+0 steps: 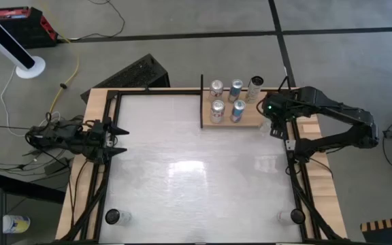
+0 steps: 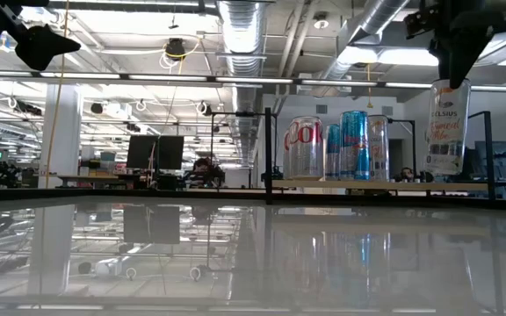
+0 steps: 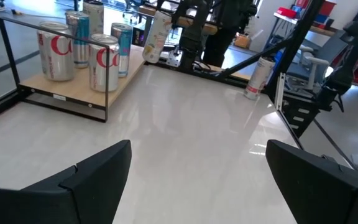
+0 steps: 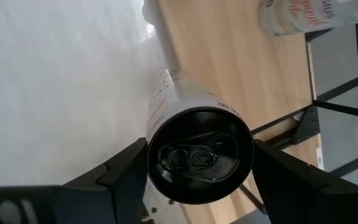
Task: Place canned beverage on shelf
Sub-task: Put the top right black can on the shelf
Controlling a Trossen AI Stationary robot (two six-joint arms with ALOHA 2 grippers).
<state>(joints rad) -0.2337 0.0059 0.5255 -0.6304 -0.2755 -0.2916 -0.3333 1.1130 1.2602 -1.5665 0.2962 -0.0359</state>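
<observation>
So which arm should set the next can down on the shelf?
Right. The right gripper is shut on a white can, hanging beside the shelf with five cans on it. The left gripper is open and empty at the table's left edge.

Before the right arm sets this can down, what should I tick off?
1. Grasp: right gripper jaws clamp the held can at its top: ok.
2. Can lifted above the shelf board: ok.
3. Can fully over the board, not its edge: cannot tell.
4. Can upright: looks upright in the low view, leaning in the left wrist view: cannot tell.
5. Bare board beside the shelved cans: ok.
6. Left gripper open at the table's left edge, out of the way: ok.
</observation>
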